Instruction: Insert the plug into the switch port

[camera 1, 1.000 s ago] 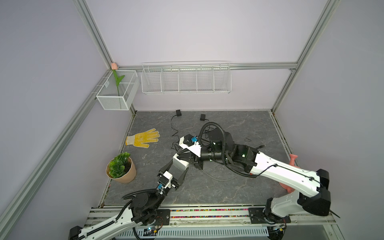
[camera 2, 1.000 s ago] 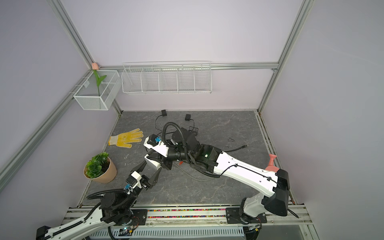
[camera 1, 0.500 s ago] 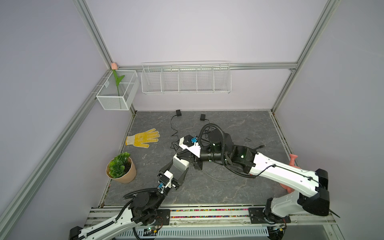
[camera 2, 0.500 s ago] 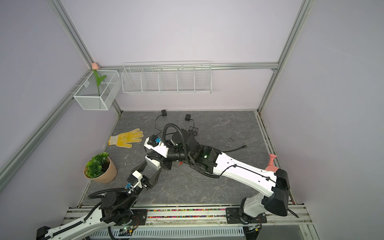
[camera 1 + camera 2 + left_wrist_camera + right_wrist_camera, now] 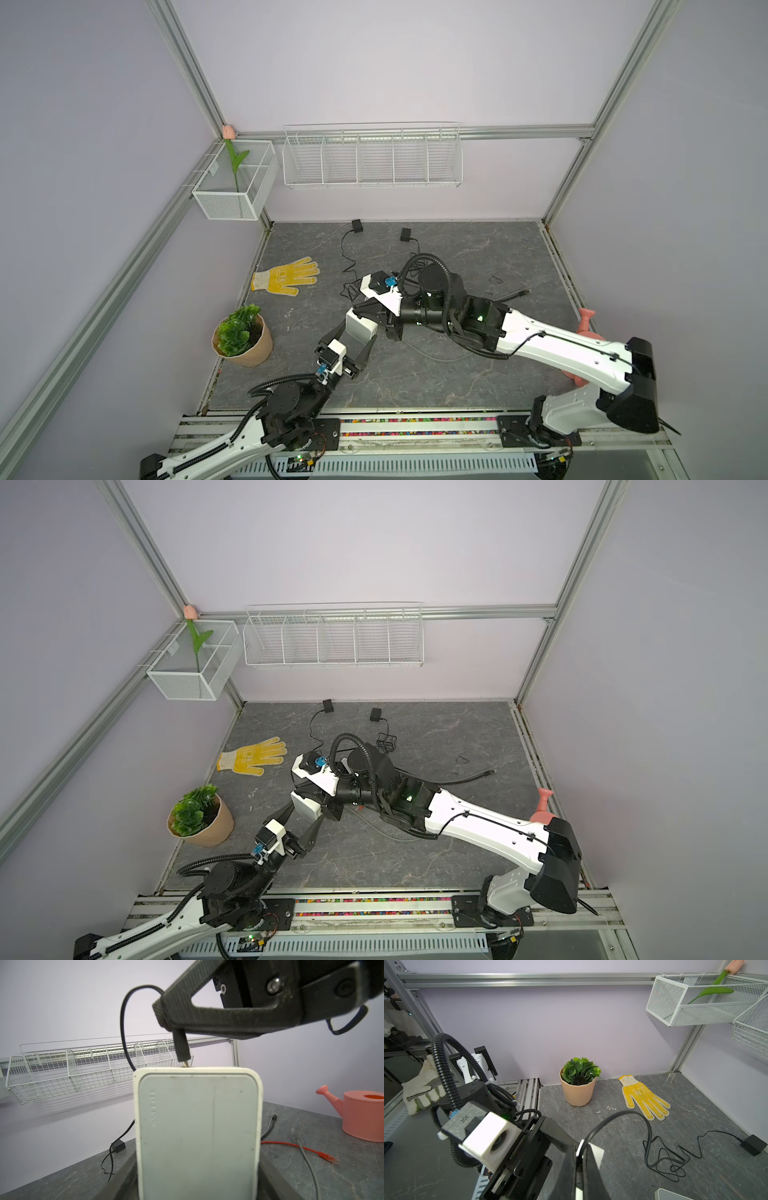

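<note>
A white mesh basket (image 5: 226, 203) on the side rail holds an artificial tulip (image 5: 235, 162), and a tan pot (image 5: 253, 353) holds a green plant (image 5: 237, 330). The left gripper (image 5: 361, 329) clamps the white network switch (image 5: 197, 1126) by its sides. The right gripper (image 5: 164, 1015), pressed together, pinches the black barrel plug (image 5: 181, 1047) just above the network switch, the metal tip touching its upper edge. The port faces away and is hidden, and the left wrist view cuts off the casing's lower end.
</note>
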`<state>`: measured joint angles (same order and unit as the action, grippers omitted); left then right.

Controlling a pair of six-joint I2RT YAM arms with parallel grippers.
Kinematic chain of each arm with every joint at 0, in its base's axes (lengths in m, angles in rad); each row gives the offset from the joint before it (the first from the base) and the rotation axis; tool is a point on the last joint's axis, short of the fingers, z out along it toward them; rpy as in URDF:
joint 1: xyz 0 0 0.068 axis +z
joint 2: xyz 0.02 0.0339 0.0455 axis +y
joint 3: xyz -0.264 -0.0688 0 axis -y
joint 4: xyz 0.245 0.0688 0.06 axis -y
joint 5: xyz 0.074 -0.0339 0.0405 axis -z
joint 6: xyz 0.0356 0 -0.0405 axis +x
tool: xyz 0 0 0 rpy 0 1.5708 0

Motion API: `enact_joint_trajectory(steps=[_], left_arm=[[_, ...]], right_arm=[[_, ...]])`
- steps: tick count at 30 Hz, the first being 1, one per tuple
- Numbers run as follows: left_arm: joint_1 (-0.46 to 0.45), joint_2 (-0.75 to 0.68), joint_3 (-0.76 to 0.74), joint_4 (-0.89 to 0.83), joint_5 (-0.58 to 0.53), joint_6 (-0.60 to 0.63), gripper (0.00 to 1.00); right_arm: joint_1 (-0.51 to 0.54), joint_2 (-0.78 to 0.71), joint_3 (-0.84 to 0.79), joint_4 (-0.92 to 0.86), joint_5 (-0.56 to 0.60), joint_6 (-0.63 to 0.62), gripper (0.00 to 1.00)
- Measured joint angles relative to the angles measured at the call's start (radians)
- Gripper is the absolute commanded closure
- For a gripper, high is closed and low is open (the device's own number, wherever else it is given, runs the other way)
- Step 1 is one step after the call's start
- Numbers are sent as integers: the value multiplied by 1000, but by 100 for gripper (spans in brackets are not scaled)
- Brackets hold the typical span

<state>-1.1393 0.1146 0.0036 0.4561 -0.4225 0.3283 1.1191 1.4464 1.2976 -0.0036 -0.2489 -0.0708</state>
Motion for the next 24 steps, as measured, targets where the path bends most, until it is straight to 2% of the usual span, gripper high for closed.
enact_joint_trajectory(steps=[24], left_arm=[[0, -51, 0, -68, 1, -7, 100]], right_arm=[[-12, -20, -108, 156, -14, 71, 94]])
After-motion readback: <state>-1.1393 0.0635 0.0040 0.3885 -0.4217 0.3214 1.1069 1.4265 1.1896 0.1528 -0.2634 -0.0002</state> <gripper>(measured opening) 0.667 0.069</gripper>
